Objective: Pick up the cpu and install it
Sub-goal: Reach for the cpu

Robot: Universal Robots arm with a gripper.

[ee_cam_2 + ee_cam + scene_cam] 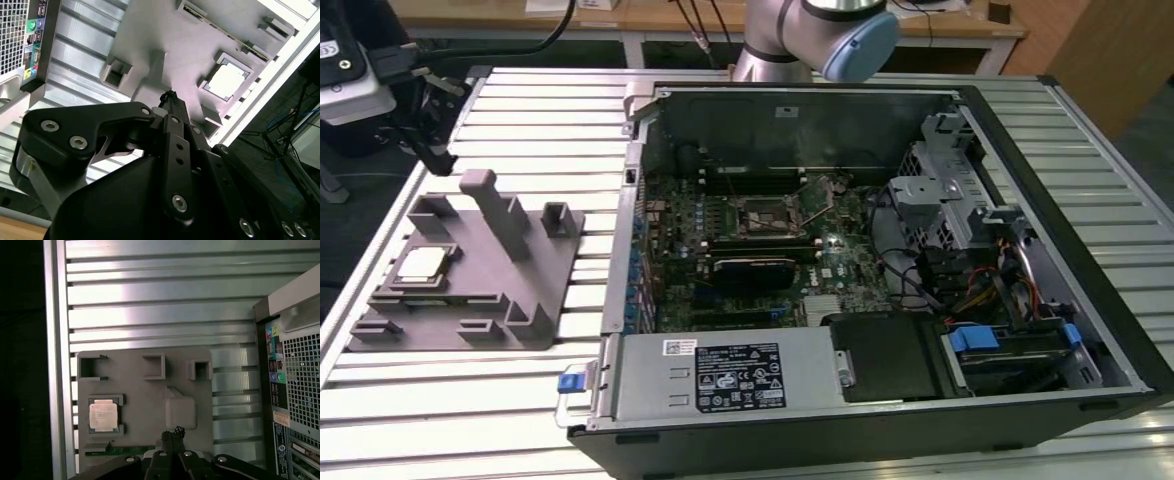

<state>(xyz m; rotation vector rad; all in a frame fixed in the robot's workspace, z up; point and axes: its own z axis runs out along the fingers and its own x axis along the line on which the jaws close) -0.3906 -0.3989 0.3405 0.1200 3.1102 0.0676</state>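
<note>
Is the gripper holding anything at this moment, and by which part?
Nothing is held: the gripper is free above the grey fixture, and the cpu lies in its pocket there.

silvery-white square metal cpu point(104, 415): 1 | grey plastic fixture block point(145, 402): 1 | open black computer case point(854, 440): 1

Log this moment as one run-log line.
hand: shut, holding nothing, aimed at grey fixture | cpu: in fixture pocket, not grasped | task: pick not yet done
</note>
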